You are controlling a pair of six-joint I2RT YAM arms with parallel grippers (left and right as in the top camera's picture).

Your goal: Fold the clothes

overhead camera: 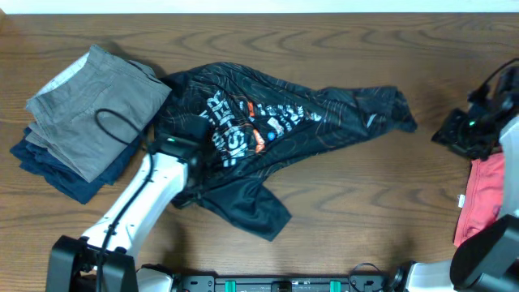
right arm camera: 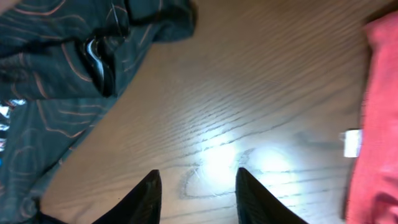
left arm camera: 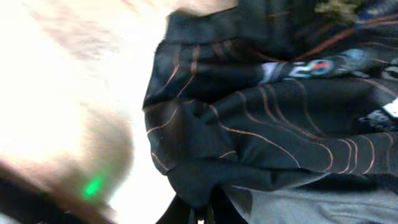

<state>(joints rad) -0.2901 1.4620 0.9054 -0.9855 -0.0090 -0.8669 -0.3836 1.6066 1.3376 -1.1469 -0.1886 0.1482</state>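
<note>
The black jersey [overhead camera: 276,122] with thin orange contour lines and white-orange lettering lies crumpled across the middle of the table, one part trailing toward the front [overhead camera: 243,207]. My left gripper [overhead camera: 193,139] sits at the jersey's left edge. In the left wrist view its jaws [left arm camera: 202,213] are shut on a pinched bunch of the black fabric [left arm camera: 261,124]. My right gripper [overhead camera: 466,130] hovers at the far right, off the cloth. It [right arm camera: 196,174] stands open over bare wood with nothing between the fingers, and the jersey's right end [right arm camera: 56,74] lies to its upper left.
A stack of grey and navy folded trousers [overhead camera: 89,122] lies at the left, close to my left arm. A red shirt [overhead camera: 482,199] lies at the right edge, its white tag [right arm camera: 351,143] showing. Bare wooden table [overhead camera: 381,195] spreads between the jersey and the red shirt.
</note>
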